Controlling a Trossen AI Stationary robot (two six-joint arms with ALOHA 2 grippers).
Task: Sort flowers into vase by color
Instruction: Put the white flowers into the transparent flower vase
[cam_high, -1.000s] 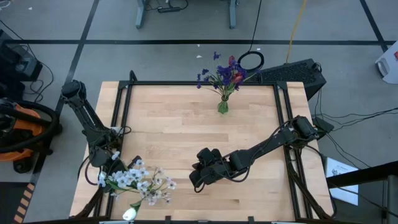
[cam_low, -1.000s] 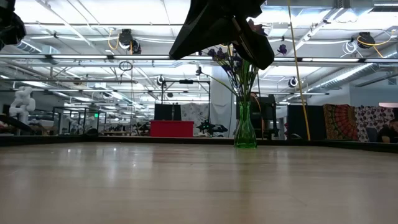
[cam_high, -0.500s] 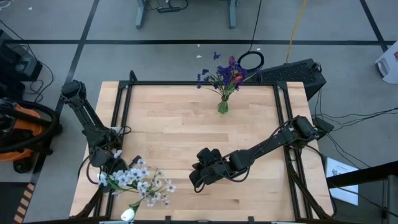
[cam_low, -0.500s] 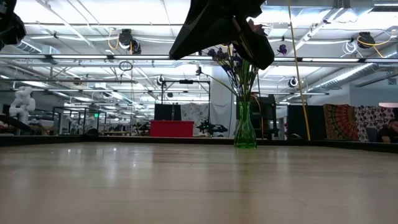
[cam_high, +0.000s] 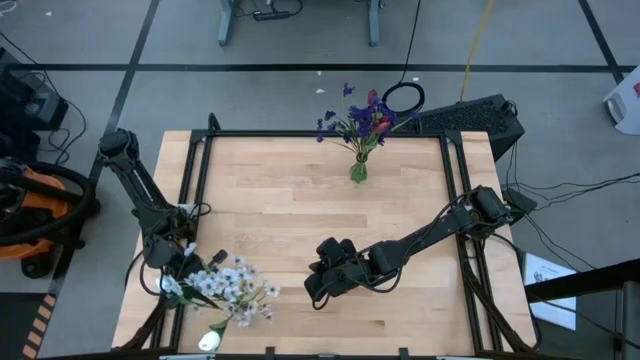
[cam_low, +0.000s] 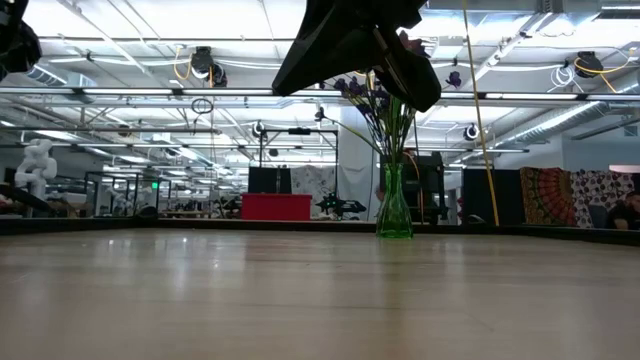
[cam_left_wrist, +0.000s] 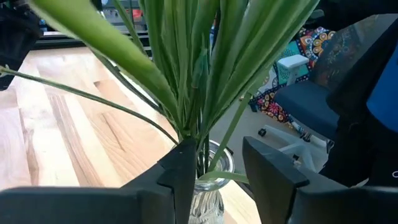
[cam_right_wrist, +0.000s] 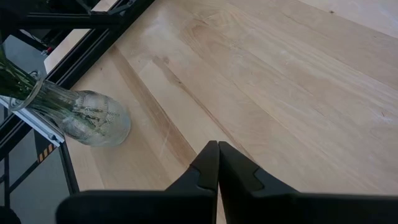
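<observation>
White flowers (cam_high: 228, 290) hide the left gripper (cam_high: 172, 283), jaws apart; right gripper (cam_high: 318, 287) pinched together

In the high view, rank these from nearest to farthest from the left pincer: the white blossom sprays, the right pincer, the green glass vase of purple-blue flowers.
1. White blossom sprays, right beside the left pincer, near-left corner.
2. Right pincer, table middle, near edge.
3. Green glass vase of purple-blue flowers, far edge, centre.
</observation>
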